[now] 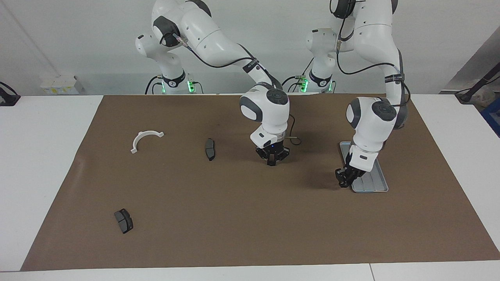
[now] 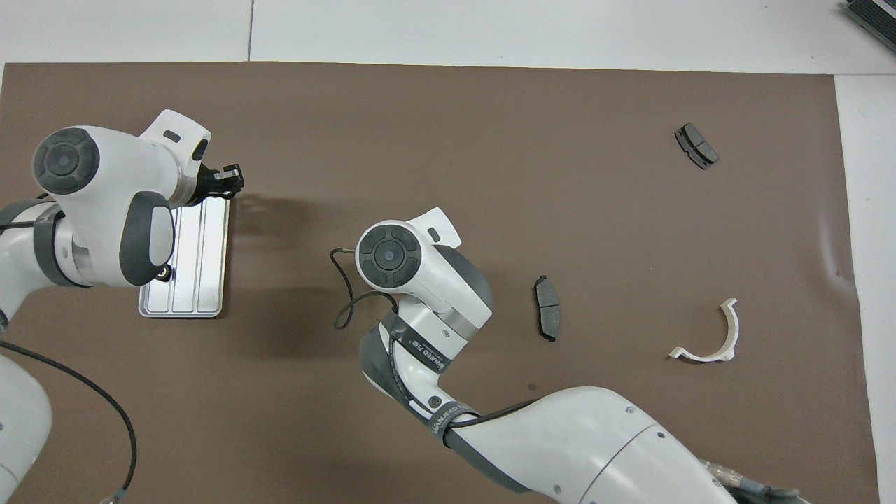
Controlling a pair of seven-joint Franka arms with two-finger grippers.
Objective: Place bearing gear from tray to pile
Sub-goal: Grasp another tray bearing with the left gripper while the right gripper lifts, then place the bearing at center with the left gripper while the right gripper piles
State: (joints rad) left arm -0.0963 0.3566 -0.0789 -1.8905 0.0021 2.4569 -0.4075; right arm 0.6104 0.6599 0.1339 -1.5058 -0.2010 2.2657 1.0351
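The silver tray (image 1: 372, 186) (image 2: 199, 245) lies toward the left arm's end of the mat. One small black bearing gear (image 2: 166, 273) peeks out from under the left arm at the tray's edge. My left gripper (image 1: 343, 181) (image 2: 231, 176) hangs shut just off the tray's corner, toward the table's middle; I cannot make out anything in it. My right gripper (image 1: 270, 160) is low over the mat's middle, shut on a small dark bearing gear; in the overhead view its own wrist hides it. The pile's white half-ring bracket (image 1: 145, 137) (image 2: 710, 336) lies toward the right arm's end.
Two dark brake-pad pieces lie on the brown mat: one (image 1: 210, 149) (image 2: 547, 308) beside the right gripper, one (image 1: 124, 220) (image 2: 696, 145) farther from the robots. A thin black cable loop (image 1: 293, 140) (image 2: 343, 308) trails by the right wrist.
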